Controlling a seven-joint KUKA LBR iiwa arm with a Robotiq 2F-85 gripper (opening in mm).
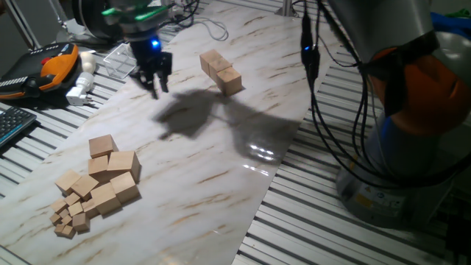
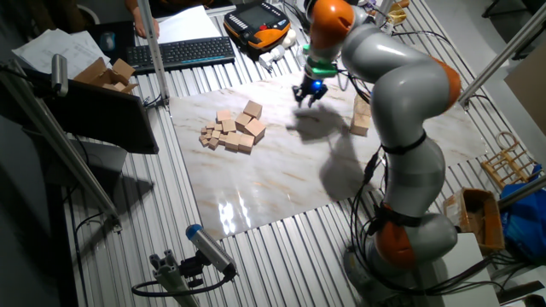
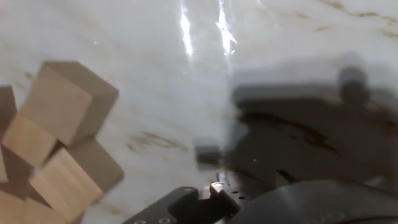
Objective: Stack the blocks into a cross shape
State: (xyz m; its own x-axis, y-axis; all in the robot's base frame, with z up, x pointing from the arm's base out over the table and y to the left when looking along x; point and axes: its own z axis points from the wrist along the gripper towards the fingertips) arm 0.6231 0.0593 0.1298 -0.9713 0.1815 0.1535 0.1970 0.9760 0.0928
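Marble tabletop (image 1: 213,169): a pale veined sheet laid over slatted metal, with a keyboard (image 2: 183,53) and an orange pendant (image 1: 51,65) off its edge.
Jaws (image 1: 157,79): I hover above the far side of the sheet with nothing between my fingers; they look only slightly parted, set narrow.
Row begun: a short line of blocks (image 1: 221,71) lies end to end just beside me, faces touching, on the marble.
Supply: the loose pile (image 1: 107,180) sits well apart at the near end, big cubes side by side, tiny cubes (image 1: 68,218) spilled at its corner.
Hand view: blurred, yet it shows several big cubes (image 3: 68,102) lying close together at the left edge, so my approach is not yet centred on one.
Step in hand, as I judge it: fetch another big block for the cross.
How to do it well: pick a cube at the pile's outer edge with two free opposite faces, spread my fingers wider before descending, square them to those faces, come straight down.
Risk: a cube gripped askew may twist in my grip; neighbours may get nudged; the tiny cubes must be left alone.
Placing: align it flush across the row's middle.
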